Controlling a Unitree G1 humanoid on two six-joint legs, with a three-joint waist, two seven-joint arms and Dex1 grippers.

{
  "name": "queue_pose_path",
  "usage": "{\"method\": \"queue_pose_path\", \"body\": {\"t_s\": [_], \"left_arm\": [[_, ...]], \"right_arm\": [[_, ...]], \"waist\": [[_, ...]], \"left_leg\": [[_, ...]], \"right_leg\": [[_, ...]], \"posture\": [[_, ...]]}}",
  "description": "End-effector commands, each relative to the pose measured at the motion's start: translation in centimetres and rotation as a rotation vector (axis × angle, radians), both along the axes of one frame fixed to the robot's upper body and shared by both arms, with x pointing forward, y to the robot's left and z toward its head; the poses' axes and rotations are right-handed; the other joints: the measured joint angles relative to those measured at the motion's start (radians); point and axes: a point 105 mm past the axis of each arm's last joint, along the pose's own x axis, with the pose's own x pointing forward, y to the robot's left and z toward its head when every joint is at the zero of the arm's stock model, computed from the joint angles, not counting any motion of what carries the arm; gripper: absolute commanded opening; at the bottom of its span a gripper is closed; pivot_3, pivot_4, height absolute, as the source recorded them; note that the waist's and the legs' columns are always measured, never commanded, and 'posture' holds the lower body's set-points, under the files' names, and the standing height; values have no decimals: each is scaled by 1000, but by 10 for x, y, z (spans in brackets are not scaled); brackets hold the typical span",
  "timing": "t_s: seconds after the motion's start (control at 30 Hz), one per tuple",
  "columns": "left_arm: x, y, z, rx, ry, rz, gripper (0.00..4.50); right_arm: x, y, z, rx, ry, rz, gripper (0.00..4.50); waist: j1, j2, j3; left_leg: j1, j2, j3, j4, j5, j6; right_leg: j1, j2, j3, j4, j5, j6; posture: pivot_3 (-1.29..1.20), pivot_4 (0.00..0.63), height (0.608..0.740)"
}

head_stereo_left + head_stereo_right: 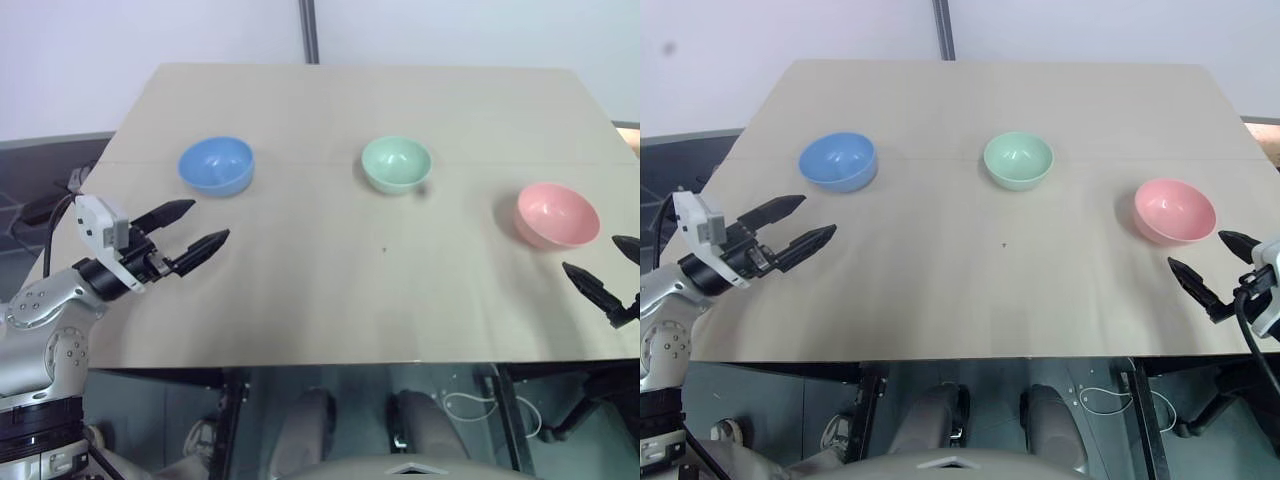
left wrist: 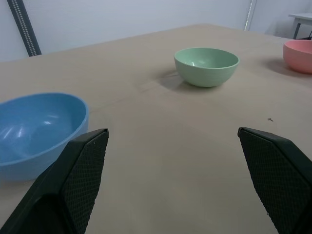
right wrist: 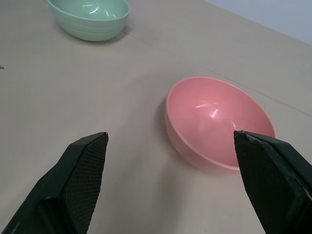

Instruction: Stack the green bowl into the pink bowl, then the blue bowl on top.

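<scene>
Head stereo pair looks forward and down from above the table (image 1: 330, 300), whole top in frame, nearly identical coverage; left wrist cam sits low, close over the surface, facing the green bowl (image 2: 206, 66); right wrist cam sits low and close, angled down at the pink bowl (image 3: 219, 122); both wrist cams share the green bowl.

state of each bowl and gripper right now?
blue bowl: upright, empty, standing alone on the table
green bowl: upright, empty, not stacked
pink bowl: upright, empty, nothing in it
left gripper: open, holding nothing
right gripper: open, holding nothing
</scene>
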Motion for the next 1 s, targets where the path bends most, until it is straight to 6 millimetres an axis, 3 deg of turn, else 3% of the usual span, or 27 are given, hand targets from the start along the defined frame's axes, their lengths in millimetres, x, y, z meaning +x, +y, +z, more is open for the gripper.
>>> {"method": "queue_pose_path", "body": {"t_s": [0.03, 0.23, 0.43, 0.67, 0.77, 1.0], "left_arm": [[-3, 0, 14, 8, -49, -16, 4481], [-14, -29, 17, -35, -56, -205, 4481], [-25, -76, 20, -60, -98, -454, 4481], [-27, -98, 19, -33, -115, -549, 4481], [-28, -99, 20, -37, -118, -552, 4500], [-32, -100, 15, -75, -105, -524, 4500]], "right_arm": [[0, 2, 12, -33, -37, 14, 4500], [27, 0, -3, -120, -2, -17, 4500], [68, -9, -30, -163, 97, -63, 4500], [100, -5, -48, -230, 193, 14, 4500], [108, -8, -50, -248, 218, 24, 3623], [118, -5, -43, -286, 200, 54, 165]], "waist": [[0, 0, 0], [-3, 0, 0], [0, 0, 0], [-4, 0, 0], [-4, 0, 0], [-3, 1, 0]], "left_leg": [[0, 0, 0, 0, 0, 0], [0, 0, 0, 0, 0, 0], [0, -1, 1, 0, 0, 0], [-1, -1, 1, 0, 0, 0], [-1, -1, 1, 0, 0, 0], [-2, -1, 1, 0, 0, 0]], "right_leg": [[0, 0, 0, 0, 0, 0], [0, 0, 0, 0, 0, 0], [0, 0, 0, 0, 0, 0], [-2, 0, 0, 0, 0, 0], [-2, 0, 0, 0, 0, 0], [-2, 0, 0, 1, 0, 0]], "posture": [[0, 150, 740], [0, 150, 740], [0, 150, 740], [0, 150, 740], [0, 150, 740], [0, 150, 740]]}}
